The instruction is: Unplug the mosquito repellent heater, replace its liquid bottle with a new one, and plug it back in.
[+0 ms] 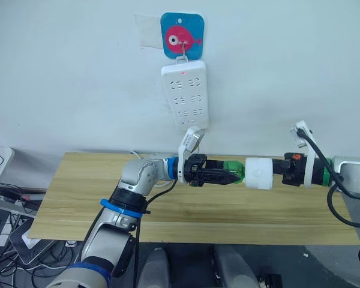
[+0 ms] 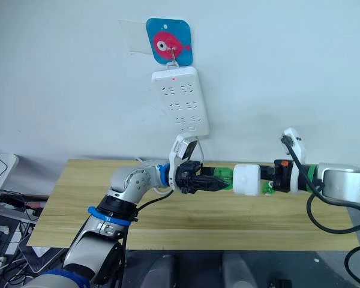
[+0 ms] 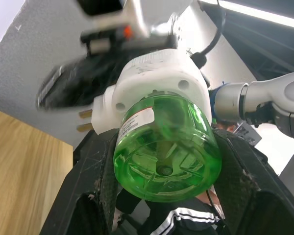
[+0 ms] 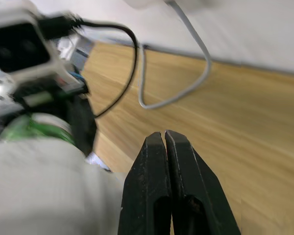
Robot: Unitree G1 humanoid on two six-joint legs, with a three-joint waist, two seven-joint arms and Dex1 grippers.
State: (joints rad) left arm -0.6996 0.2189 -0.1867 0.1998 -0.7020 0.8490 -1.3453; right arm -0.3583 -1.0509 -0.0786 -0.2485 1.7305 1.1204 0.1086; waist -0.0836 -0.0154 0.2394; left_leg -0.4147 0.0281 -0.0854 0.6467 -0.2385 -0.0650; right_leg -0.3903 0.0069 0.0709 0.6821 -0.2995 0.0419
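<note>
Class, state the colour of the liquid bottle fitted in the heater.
Clear green; the bottle shows best in the left wrist view.

One heater (image 1: 258, 173), two green bottles (image 1: 233, 171), one power strip (image 1: 185, 95), one table (image 1: 78, 186).

I am working in what looks like a robot test room or lab, not a lived-in home. In front of me stands 1 plain wooden table (image 1: 186, 210) pushed against a bare, pale wall (image 1: 66, 78), with little on it. On that wall hangs 1 white power strip (image 1: 185, 95) from a hook under a blue card with a pink fish (image 1: 182, 36), with a piece of clear tape beside the card. Down at my left, on the floor, loose black cables and electronic gear (image 1: 9, 231) lie in a tangle beside the table's end.
</note>
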